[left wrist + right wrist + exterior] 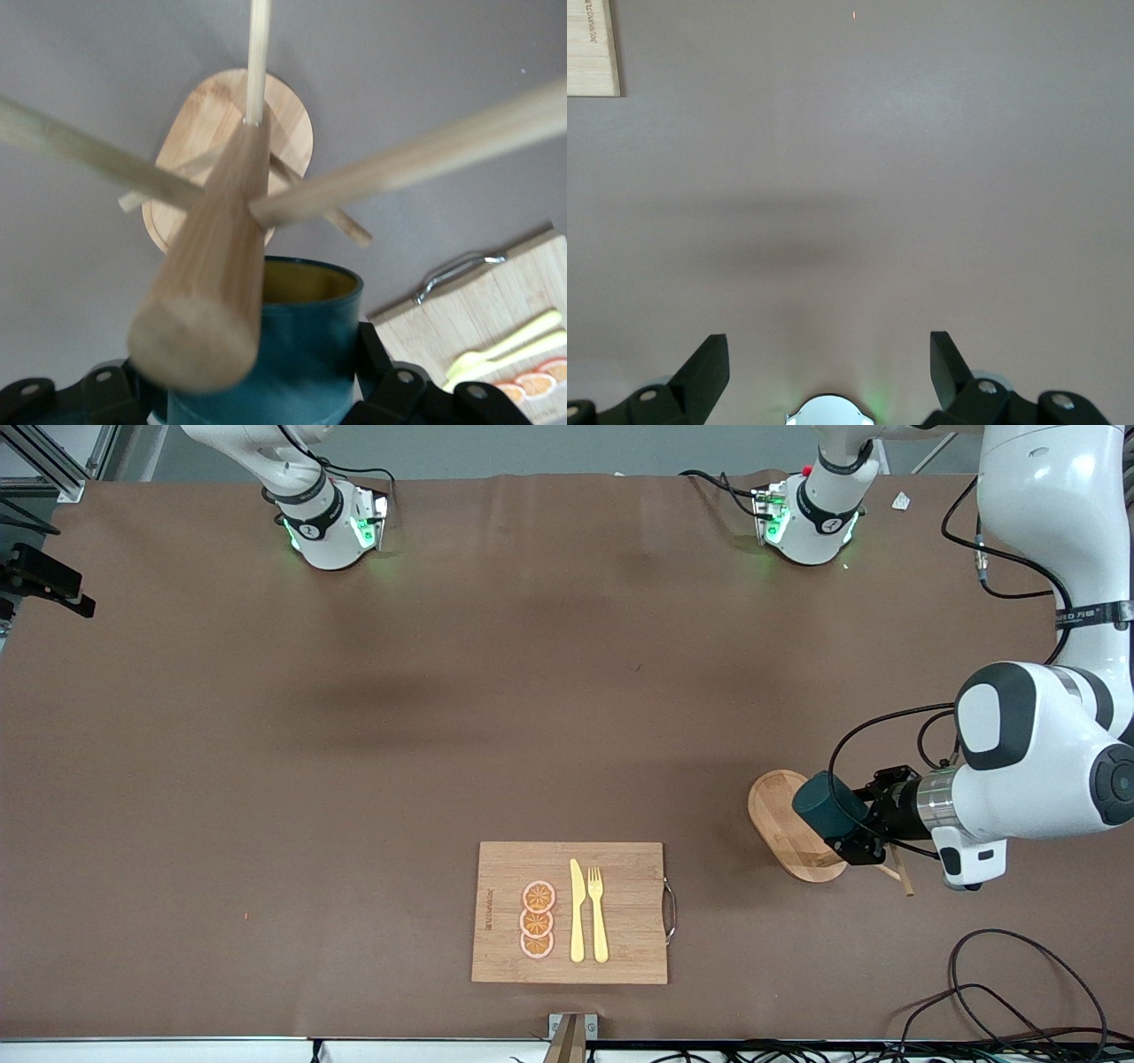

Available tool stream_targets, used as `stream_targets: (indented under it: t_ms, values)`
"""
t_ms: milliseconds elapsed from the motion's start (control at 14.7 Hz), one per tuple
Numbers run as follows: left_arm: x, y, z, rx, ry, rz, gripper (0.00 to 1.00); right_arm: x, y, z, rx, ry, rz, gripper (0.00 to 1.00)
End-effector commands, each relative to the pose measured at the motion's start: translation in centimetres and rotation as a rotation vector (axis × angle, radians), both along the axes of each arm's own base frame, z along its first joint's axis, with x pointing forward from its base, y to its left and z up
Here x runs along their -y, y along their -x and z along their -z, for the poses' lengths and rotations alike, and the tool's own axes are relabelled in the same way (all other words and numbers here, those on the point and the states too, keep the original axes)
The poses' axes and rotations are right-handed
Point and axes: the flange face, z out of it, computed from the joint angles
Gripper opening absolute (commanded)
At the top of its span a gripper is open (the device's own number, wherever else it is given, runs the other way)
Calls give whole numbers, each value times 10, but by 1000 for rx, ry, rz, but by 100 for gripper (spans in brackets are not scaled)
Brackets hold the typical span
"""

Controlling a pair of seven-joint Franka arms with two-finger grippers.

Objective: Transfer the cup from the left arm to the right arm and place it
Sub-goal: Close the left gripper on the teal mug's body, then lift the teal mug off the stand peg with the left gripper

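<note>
The cup (826, 804) is dark teal with a mustard inside. My left gripper (855, 828) is shut on it and holds it in the air over a wooden mug stand (780, 824) toward the left arm's end of the table. In the left wrist view the cup (306, 354) sits between the black fingers (399, 390), close beside the stand's post (213, 292) and its pegs. My right gripper (828, 354) is open and empty, above bare table; it shows at the left edge of the front view.
A wooden cutting board (496, 868) with a metal handle lies near the front camera's edge. On it are orange slices (538, 919), a yellow knife (577, 912) and a fork (598, 912). Cables (992, 974) lie at the left arm's end.
</note>
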Motion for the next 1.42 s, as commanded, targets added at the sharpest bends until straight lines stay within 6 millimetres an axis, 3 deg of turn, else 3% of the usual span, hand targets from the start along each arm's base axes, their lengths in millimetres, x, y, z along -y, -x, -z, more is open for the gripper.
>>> stream_targets:
  t_ms: [0,814,1018,1357]
  values:
    - [2,9,-23,-25,36,-18,63,-1,4,0,1,-4,-1,100]
    - [31,31,-38,-152,70,-80,63,-1,4,1,-1,-4,-1,100]
    - [49,37,-51,-164,74,-106,63,-1,4,1,-1,-4,-1,100]
    - [109,59,-85,-125,40,-69,61,-1,4,1,-1,-4,-1,100]
